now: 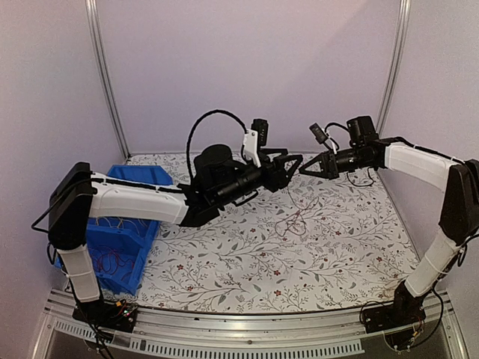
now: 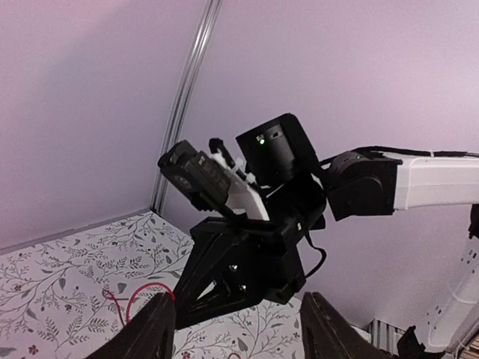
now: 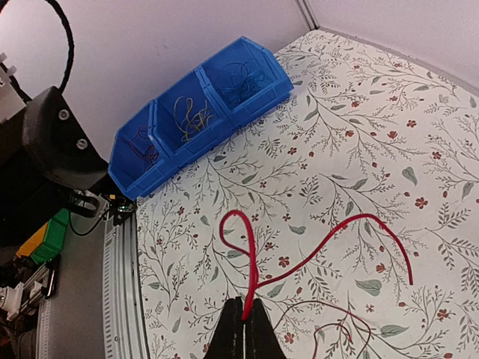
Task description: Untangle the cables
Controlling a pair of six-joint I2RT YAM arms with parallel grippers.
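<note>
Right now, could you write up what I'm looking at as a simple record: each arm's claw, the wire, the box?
right gripper: shut on the red cable
red cable: one end pinched, the rest looping down over the table
left gripper: open, holding nothing, raised close in front of the right gripper
blue bin: at the table's left edge, three compartments, one with reddish wires, one with yellow, one with blue
table: covered in a floral-patterned cloth

Floral-patterned table (image 1: 224,277); blue three-compartment bin (image 1: 123,239) at its left edge; loose red cables (image 1: 296,222) near the middle
</note>
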